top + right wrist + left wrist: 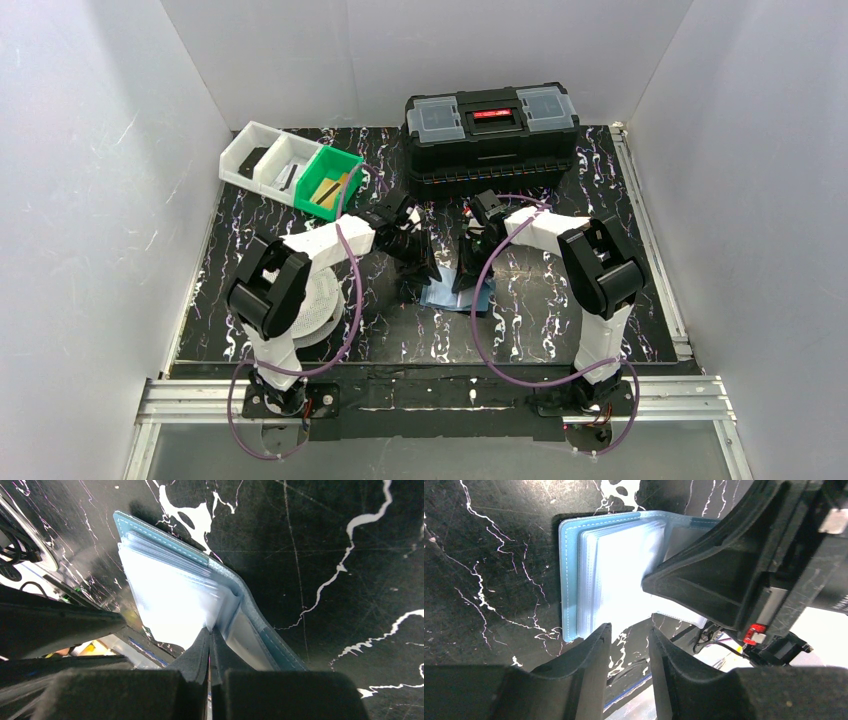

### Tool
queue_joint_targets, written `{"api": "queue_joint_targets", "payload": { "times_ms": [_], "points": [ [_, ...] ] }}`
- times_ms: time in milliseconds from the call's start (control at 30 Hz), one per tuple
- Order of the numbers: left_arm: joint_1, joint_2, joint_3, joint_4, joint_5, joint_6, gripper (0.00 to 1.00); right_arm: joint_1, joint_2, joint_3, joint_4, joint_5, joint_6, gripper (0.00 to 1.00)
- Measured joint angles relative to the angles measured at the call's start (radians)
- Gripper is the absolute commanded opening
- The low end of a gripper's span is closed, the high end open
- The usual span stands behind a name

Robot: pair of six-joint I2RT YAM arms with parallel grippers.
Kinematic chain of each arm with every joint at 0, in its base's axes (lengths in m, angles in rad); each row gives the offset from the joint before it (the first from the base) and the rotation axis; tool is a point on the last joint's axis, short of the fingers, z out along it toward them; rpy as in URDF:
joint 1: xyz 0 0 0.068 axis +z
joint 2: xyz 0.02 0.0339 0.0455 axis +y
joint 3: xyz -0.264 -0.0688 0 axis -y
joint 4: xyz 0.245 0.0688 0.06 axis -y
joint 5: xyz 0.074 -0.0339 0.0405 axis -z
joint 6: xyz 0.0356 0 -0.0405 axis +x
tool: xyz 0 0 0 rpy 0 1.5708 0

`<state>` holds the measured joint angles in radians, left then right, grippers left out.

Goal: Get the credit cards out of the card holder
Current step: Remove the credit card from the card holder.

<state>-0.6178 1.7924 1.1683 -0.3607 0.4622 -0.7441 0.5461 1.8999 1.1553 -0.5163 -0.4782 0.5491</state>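
Right jaws on right gripper (pixel 209 632) closed tight at the clear sleeves of the card holder (pixel 165 545); can't tell if a sleeve is pinched. Left jaws on left gripper (pixel 629 635) partly apart, empty, just off one holder edge. Holder open, mid worktop (pixel 560 330). No credit cards showing. Best: pin the cover, slide each card out flat. Room near and at the sides; toolbox (pixel 492 135) crowds the far side.
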Motion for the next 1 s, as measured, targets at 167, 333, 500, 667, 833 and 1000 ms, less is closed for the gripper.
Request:
{"api": "queue_joint_targets", "payload": {
  "times_ms": [167, 333, 500, 667, 833, 1000],
  "points": [
    [-0.007, 0.029, 0.000, 0.002, 0.003, 0.004, 0.29, -0.001, 0.001, 0.000, 0.001, -0.003, 0.000, 0.01],
    [-0.010, 0.037, 0.000, 0.005, 0.003, 0.011, 0.28, -0.002, 0.002, 0.000, 0.001, -0.004, 0.000, 0.01],
    [-0.019, 0.043, 0.000, 0.020, 0.016, 0.016, 0.26, -0.003, 0.003, 0.000, 0.001, -0.006, 0.000, 0.01],
    [-0.024, 0.081, 0.000, 0.025, 0.023, 0.018, 0.26, -0.003, 0.003, 0.000, 0.000, -0.007, 0.000, 0.01],
    [-0.026, 0.083, 0.002, 0.024, 0.020, 0.023, 0.27, -0.003, 0.003, 0.000, 0.000, -0.007, 0.000, 0.01],
    [-0.031, 0.083, 0.012, 0.005, -0.006, 0.039, 0.29, -0.003, 0.003, -0.001, 0.000, -0.007, 0.000, 0.01]
  ]
}}
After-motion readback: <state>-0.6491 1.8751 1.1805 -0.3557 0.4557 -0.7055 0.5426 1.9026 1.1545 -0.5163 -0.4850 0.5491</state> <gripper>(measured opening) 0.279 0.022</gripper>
